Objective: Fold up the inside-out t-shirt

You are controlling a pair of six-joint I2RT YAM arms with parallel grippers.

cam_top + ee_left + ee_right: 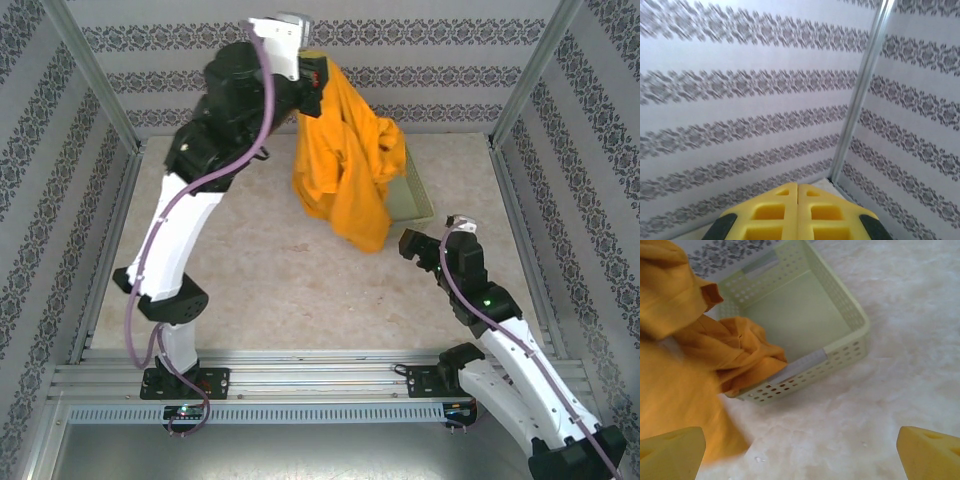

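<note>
**Left arm point(190, 230):** raised toward the rear wall point(400, 60). Its jaws were clamped on the inside-out t-shirt point(345, 160), which hung bunched from them over the far part of the worktop point(270, 280). In the left wrist view the yellow fingers point(775, 215) were pressed flat together, facing the patterned wall point(740, 100).

**Garment:** in the right wrist view, a fold of the t-shirt point(675, 390) lay over the rim and inside one corner of the pale green basket point(850, 305). Whether the lowest hem touched the worktop point(900, 365) could not be determined.

**Basket point(418, 200):** stood on the worktop at the far right, partly behind the hanging cloth.

**Right arm point(500, 330):** low over the worktop, just beside the hem. Its jaws were spread wide and held nothing, with the yellow fingertips point(670, 452) clear of cloth and basket.
</note>
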